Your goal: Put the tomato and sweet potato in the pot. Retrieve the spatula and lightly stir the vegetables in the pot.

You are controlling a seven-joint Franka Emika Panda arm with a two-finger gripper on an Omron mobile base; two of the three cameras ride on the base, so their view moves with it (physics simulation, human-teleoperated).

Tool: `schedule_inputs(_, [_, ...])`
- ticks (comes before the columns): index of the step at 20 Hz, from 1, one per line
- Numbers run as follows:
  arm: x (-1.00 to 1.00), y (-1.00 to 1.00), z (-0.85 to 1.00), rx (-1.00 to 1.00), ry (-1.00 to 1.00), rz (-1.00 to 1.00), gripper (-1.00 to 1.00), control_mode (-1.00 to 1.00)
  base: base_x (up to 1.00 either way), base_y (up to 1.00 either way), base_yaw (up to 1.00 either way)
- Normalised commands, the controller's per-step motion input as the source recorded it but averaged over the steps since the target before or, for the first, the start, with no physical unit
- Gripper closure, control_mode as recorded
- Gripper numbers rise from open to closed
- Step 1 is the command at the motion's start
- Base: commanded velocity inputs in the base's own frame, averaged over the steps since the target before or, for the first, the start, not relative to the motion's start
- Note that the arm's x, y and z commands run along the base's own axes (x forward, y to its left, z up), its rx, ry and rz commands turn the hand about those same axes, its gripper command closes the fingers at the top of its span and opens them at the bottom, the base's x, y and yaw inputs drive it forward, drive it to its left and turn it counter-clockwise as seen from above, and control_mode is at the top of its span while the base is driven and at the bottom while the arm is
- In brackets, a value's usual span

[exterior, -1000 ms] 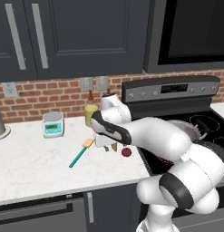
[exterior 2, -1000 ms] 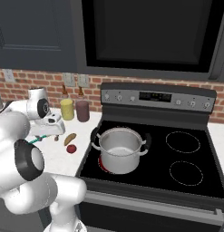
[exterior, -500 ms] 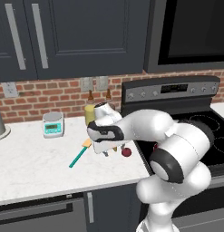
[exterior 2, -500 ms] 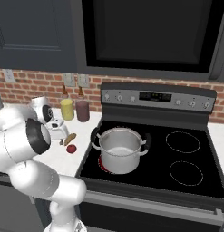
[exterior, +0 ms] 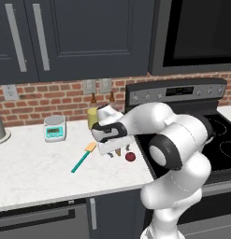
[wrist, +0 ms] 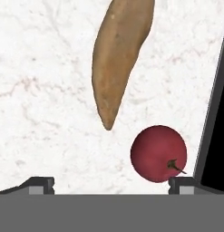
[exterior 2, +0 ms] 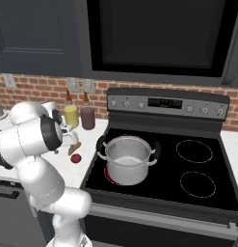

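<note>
The brown-orange sweet potato (wrist: 118, 59) lies on the white counter, with the dark-red tomato (wrist: 158, 153) just beside its tapered end, close to the stove's edge. My gripper (wrist: 111, 186) hangs open a little above them, and its fingertips (wrist: 41, 185) stand wide apart and hold nothing. From the left base view the gripper (exterior: 118, 147) sits right over the sweet potato (exterior: 118, 153), with the tomato (exterior: 130, 157) to its right. The teal-handled spatula (exterior: 82, 158) lies on the counter to the left. The steel pot (exterior 2: 127, 159) stands on the stove's front left burner.
A yellow jar (exterior 2: 71, 116) and a maroon jar (exterior 2: 87, 118) stand at the brick wall behind the vegetables. A small kitchen scale (exterior: 54, 128) sits further left. The black stove (exterior 2: 197, 183) borders the counter on the right.
The arm's elbow has swung round and the hand has sunk slightly over the vegetables. The jaws have stayed open. Tomato, sweet potato and spatula have not moved.
</note>
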Motion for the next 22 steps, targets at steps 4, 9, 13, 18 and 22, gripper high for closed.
schedule_inputs(4, [0.02, -0.33, -0.06, 0.00, 0.00, -0.01, -1.00, -1.00, 0.00, 0.00, 0.00])
schedule_inputs(9, [0.00, -0.36, -0.14, 0.00, 0.01, -0.02, -1.00, -1.00, 0.00, 0.00, 0.00])
schedule_inputs(13, [0.00, -0.31, -0.22, 0.00, 0.03, -0.02, -1.00, -1.00, 0.00, 0.00, 0.00])
schedule_inputs(18, [0.00, -0.11, -0.25, 0.00, 0.05, 0.00, -1.00, -1.00, 0.00, 0.00, 0.00])
schedule_inputs(22, [0.00, 0.00, -0.22, 0.00, 0.05, 0.00, -1.00, -1.00, 0.00, 0.00, 0.00])
